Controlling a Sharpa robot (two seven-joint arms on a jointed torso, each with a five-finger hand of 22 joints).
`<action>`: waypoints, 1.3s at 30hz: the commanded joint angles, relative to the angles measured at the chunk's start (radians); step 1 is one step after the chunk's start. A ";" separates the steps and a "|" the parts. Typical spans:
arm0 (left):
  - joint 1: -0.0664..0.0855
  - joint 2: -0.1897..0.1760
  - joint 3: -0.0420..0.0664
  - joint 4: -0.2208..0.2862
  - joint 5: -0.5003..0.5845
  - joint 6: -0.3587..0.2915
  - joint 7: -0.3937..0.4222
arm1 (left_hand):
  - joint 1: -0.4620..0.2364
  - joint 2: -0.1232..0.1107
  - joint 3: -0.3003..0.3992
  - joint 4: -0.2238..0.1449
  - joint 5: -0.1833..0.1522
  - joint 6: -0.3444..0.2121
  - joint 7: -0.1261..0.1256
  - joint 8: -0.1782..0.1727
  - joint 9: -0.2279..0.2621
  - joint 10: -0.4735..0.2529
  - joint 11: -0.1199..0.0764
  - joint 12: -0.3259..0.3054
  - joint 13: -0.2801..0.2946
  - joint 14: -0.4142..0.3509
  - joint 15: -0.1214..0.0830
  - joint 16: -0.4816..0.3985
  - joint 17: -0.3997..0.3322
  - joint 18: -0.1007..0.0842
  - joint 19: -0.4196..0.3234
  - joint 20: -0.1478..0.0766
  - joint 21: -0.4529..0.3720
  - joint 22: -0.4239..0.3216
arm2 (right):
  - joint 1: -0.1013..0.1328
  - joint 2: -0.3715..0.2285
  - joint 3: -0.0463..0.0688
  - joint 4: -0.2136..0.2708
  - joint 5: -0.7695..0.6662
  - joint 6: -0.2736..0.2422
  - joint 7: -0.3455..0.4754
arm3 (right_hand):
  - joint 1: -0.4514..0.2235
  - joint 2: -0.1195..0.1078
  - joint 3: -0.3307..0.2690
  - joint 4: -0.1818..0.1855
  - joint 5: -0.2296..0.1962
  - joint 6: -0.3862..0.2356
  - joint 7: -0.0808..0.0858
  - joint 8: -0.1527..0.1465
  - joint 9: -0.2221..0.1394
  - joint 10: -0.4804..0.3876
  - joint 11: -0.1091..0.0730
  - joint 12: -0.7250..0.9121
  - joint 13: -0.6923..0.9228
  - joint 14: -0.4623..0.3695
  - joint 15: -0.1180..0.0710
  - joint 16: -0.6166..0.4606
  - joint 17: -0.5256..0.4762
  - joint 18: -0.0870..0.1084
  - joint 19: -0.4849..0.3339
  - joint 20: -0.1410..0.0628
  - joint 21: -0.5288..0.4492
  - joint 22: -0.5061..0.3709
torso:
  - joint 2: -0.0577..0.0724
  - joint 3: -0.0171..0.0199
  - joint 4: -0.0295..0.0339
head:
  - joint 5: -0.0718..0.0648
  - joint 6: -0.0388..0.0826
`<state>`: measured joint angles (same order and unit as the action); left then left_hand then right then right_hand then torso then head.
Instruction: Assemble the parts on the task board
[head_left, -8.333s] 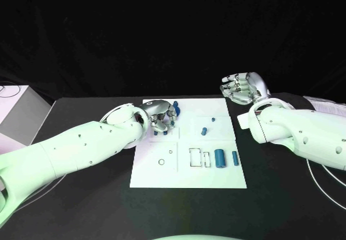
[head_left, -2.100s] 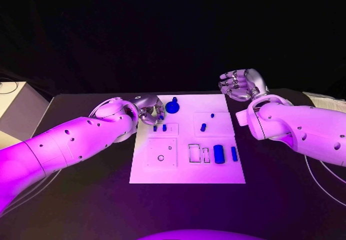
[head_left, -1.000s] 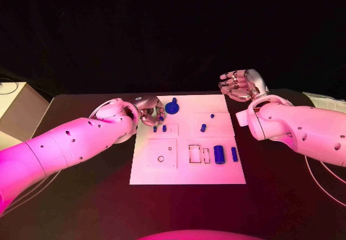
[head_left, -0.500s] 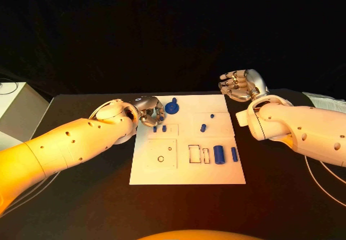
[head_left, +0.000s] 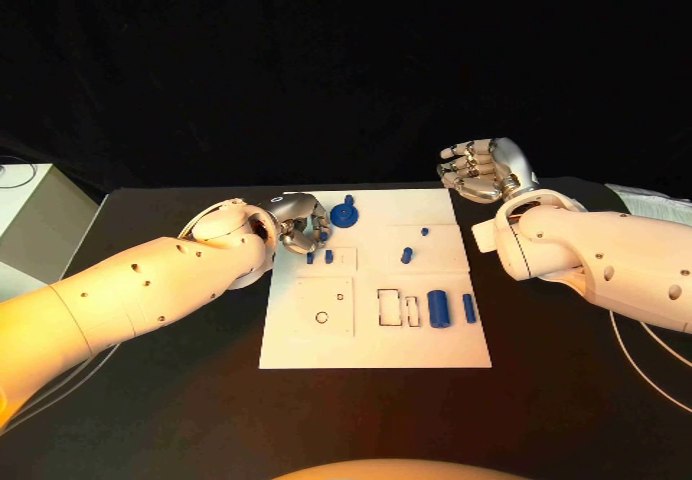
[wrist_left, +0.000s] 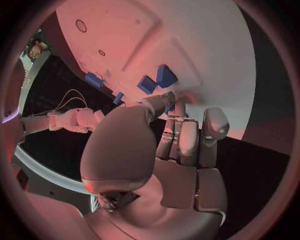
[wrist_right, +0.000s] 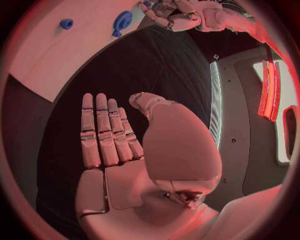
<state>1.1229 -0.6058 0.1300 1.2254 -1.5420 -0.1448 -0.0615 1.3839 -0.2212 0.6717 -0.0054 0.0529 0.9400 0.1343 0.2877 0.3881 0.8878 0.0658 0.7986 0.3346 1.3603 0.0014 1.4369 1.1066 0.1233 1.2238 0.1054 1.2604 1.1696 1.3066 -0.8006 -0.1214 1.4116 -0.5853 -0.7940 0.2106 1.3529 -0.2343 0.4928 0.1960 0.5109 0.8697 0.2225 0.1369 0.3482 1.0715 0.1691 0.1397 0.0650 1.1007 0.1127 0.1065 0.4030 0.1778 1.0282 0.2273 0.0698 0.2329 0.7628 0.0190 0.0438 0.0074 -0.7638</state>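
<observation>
Left hand (head_left: 300, 222), fingers curled around a small blue part at board's (head_left: 375, 350) upper-left edge, should approach the round blue part (head_left: 343, 213) slowly, squarely.

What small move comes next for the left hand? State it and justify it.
Probably lower the left hand onto the two small blue parts beside its fingers: the hand holds a small blue part, they lie nearest it on the task board, and the right hand is raised off the board.

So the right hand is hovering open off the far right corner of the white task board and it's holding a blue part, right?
Not quite: the right hand hovers open off the far right corner of the white task board, but it holds nothing. The right wrist view shows its palm bare.
</observation>
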 joint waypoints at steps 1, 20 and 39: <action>-0.002 -0.001 -0.001 0.004 -0.005 0.007 -0.002 | -0.003 -0.003 0.005 -0.002 0.001 -0.006 0.001 -0.005 -0.002 -0.008 -0.002 0.014 0.005 0.009 0.000 0.006 0.007 -0.011 -0.005 -0.001 -0.003 0.002 | 0.000 0.000 0.000 0.001 -0.003 0.013 0.009 | -0.006 0.002 -0.001 -0.005 0.004 0.000 0.017 -0.004 -0.001 -0.005 0.003 -0.004 -0.001 0.003 0.007 -0.006 -0.002 0.005 -0.003 0.000 -0.004 -0.003 | 0.000 -0.0003 -0.0002 | 0.000 0.001; -0.002 -0.009 0.001 0.021 -0.005 -0.010 -0.002 | -0.006 -0.008 0.015 -0.002 0.001 -0.001 -0.004 -0.012 -0.001 -0.058 -0.007 0.136 0.060 0.037 -0.003 0.039 0.079 -0.012 0.001 -0.004 0.001 0.008 | -0.001 0.000 0.000 -0.001 -0.003 0.016 0.007 | -0.006 0.002 -0.001 -0.005 0.004 0.000 0.017 -0.004 -0.001 -0.005 0.003 -0.004 -0.001 0.003 0.007 -0.006 -0.002 0.005 -0.003 0.000 -0.004 -0.003 | 0.000 -0.0006 -0.0002 | 0.001 0.002; -0.002 -0.015 0.003 0.026 -0.005 -0.003 -0.014 | -0.007 -0.009 0.018 -0.001 0.001 -0.002 -0.005 -0.015 0.000 -0.078 -0.007 0.179 0.078 0.043 -0.003 0.048 0.099 -0.012 0.002 -0.005 0.001 0.009 | -0.002 0.000 0.000 -0.002 -0.002 0.018 0.006 | -0.007 0.003 -0.001 -0.007 0.004 0.000 0.017 -0.005 -0.001 -0.005 0.003 -0.004 -0.001 0.004 0.007 -0.007 -0.004 0.005 -0.003 0.000 -0.004 -0.007 | 0.001 -0.0004 0.0008 | 0.002 0.001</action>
<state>1.1214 -0.6203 0.1329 1.2495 -1.5428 -0.1518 -0.0689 1.3800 -0.2252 0.6832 -0.0055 0.0529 0.9395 0.1339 0.2781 0.3869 0.8167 0.0556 0.9752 0.4121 1.3991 -0.0016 1.4793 1.2043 0.1233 1.2239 0.1054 1.2604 1.1768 1.3051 -0.8006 -0.1214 1.4088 -0.5847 -0.7907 0.2097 1.3529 -0.2343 0.4928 0.1961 0.5109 0.8697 0.2225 0.1370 0.3482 1.0715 0.1691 0.1398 0.0649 1.1040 0.1161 0.1027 0.4002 0.1778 1.0282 0.2273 0.0698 0.2266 0.7629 0.0183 0.0439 0.0088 -0.7640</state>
